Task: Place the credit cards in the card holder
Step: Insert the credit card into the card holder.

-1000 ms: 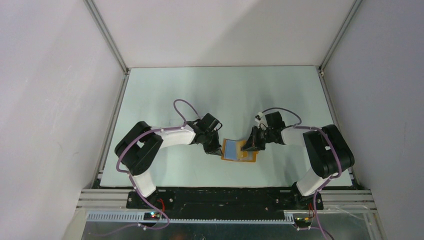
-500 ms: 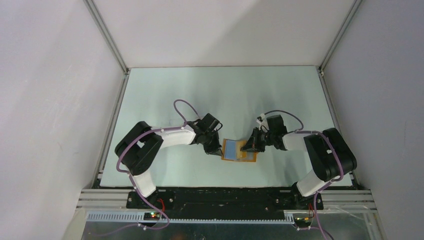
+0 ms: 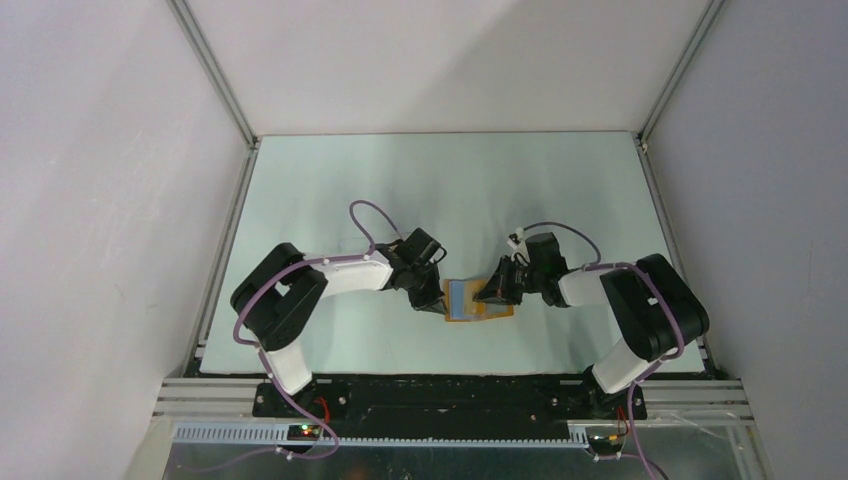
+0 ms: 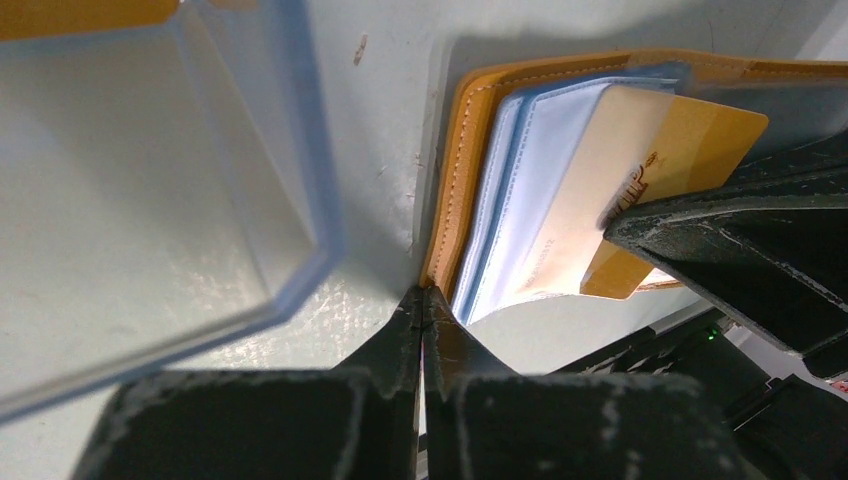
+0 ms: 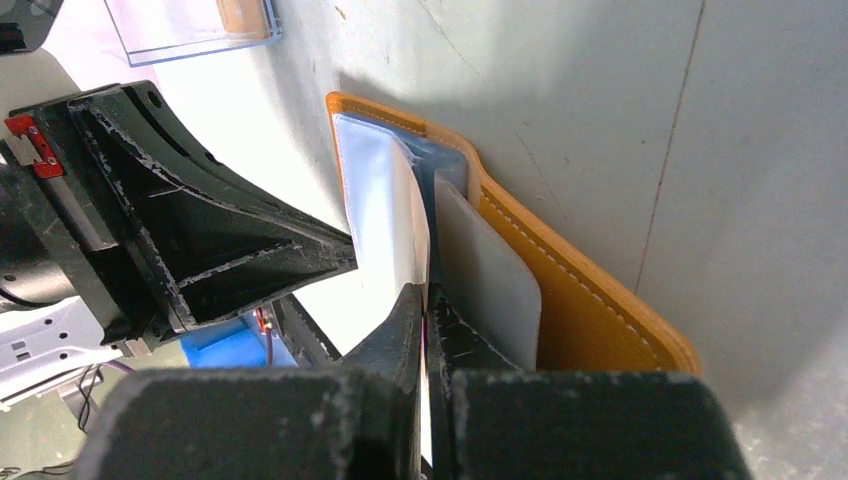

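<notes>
The card holder (image 3: 480, 313) lies open on the table between both arms, with an orange cover (image 4: 470, 150) and pale blue inner sleeves (image 5: 385, 215). A tan-orange credit card (image 4: 690, 140) with a pale mark sits partly inside a clear sleeve. My right gripper (image 5: 427, 292) is shut on the card's outer end, and its dark fingers (image 4: 740, 240) cover that corner. My left gripper (image 4: 423, 295) is shut, with its tips pinching the card holder's left orange edge. From above, the left gripper (image 3: 441, 300) and the right gripper (image 3: 488, 294) flank the holder.
A clear rectangular plastic case (image 4: 150, 180) lies just left of the card holder, close to the left fingers, and it also shows at the top of the right wrist view as the same case (image 5: 190, 20). The table's near rail (image 3: 450, 382) is close in front.
The right gripper has moved left toward the card holder with the card, and less of the blue inside shows from above. The left gripper has stayed at the holder's left edge.
</notes>
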